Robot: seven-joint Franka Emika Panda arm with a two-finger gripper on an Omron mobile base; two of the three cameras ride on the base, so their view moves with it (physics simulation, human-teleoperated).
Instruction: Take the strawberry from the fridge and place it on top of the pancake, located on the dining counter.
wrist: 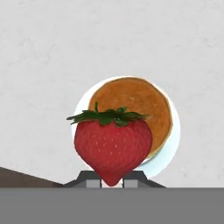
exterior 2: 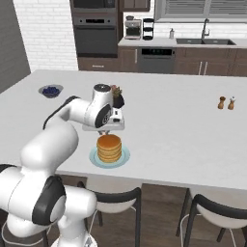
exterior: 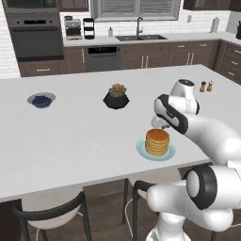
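White dining counter [exterior: 70, 136] spreads under the arm, with a blueberry bowl [exterior: 41, 100] and a potted plant [exterior: 116, 96] well apart from the work. Near its front edge sits the pale teal plate [exterior: 141, 151] bearing the pancake [exterior: 157, 141] stack. Just above the stack hangs the gripper [wrist: 112, 181], its jaws clamped on the strawberry [wrist: 113, 146], tip between the fingers. Placing appears to be the step in hand; next, probably, centre the berry, lower it onto the top pancake, then release.
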